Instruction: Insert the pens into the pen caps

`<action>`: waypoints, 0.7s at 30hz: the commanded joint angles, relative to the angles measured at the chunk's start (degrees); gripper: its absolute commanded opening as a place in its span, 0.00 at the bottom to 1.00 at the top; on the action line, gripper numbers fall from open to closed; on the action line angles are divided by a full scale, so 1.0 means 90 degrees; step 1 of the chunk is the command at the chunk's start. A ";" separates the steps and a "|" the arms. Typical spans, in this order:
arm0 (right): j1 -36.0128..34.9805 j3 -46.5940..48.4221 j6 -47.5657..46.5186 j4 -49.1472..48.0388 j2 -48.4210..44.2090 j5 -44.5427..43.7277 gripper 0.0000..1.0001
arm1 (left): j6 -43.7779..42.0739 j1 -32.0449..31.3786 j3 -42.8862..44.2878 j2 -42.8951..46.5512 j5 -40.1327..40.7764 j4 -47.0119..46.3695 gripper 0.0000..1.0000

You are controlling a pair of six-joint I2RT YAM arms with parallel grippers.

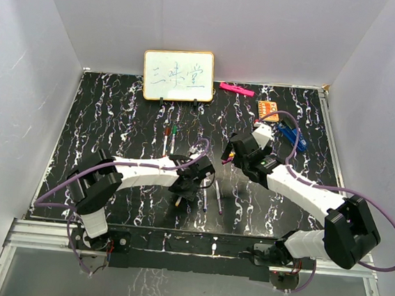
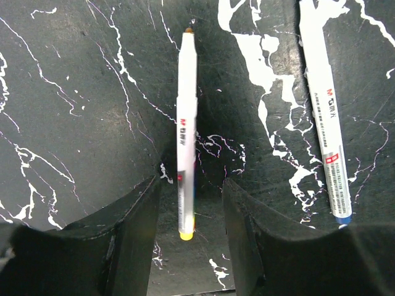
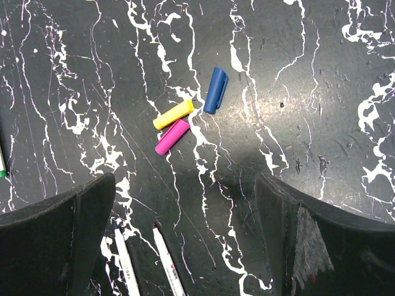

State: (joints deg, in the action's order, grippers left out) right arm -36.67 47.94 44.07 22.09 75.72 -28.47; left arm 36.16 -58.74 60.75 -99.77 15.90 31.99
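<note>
Seemingly the grasping step: left gripper (image 2: 191, 191) straddled the yellow pen (image 2: 187, 111), jaws released; right gripper (image 3: 185, 182), likewise released, hung near the yellow cap (image 3: 173, 115). Next, closing on the pen.

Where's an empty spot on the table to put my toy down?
The far-left table is bare, between the whiteboard, the wall and the left arm. The middle is crowded: pens, caps, the left gripper and right gripper.

Arms (image 1: 146, 173): white links, blk joints, purple cables (image 1: 282, 114), blk fingers (image 2: 123, 246)
</note>
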 commanded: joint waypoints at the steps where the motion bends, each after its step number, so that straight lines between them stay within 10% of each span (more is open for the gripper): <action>1: 0.0018 0.0170 0.0096 -0.0247 -0.0013 -0.0042 0.94 | -0.0206 0.0010 -0.0276 -0.0245 0.0252 0.0564 0.43; 21: 0.0029 0.0194 0.0160 -0.0086 0.0075 -0.0069 0.93 | -0.0842 0.1080 -0.0620 -0.0432 -0.0418 -0.0271 0.42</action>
State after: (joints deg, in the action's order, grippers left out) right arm -36.62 47.94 44.53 22.28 75.92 -28.32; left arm 31.07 -50.15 58.87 -99.22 11.05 25.47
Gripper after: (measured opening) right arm 0.936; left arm 0.422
